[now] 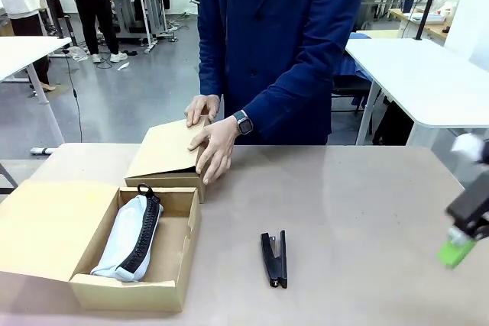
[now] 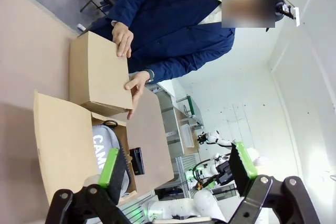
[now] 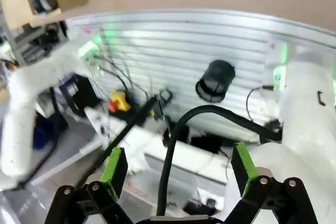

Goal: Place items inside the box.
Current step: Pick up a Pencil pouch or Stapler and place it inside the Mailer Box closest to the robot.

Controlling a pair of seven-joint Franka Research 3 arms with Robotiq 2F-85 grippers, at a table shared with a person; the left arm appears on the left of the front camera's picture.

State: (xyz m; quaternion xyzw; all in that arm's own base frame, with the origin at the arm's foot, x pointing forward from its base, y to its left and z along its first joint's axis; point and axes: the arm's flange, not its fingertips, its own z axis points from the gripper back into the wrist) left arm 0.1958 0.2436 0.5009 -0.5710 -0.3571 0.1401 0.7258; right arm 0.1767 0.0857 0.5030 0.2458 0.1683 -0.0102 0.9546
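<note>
Nearest the robot, the left gripper is seen in its wrist view with its jaws spread wide and nothing held between the green pads. The right gripper is likewise seen in its own wrist view standing fully apart and empty; in the front view it is found at the table's right edge, raised above the surface and blurred. On the left part of the brown table an open cardboard box is placed, its lid flap folded out flat to the left. Inside it the grey zip pencil case is laid lengthwise, its black zip turned up and to the right; the white letters "CAM" can be read on it in the left wrist view. To the right of this box, apart from it, the black stapler is laid flat on the bare table. Just behind the open box a second, partly open cardboard box is set. It is touched by both hands of a person in a navy jacket at the far side: one hand, with a wristwatch on that wrist, is pressed on the lid's right edge, and the other hand is rested at its far edge.
</note>
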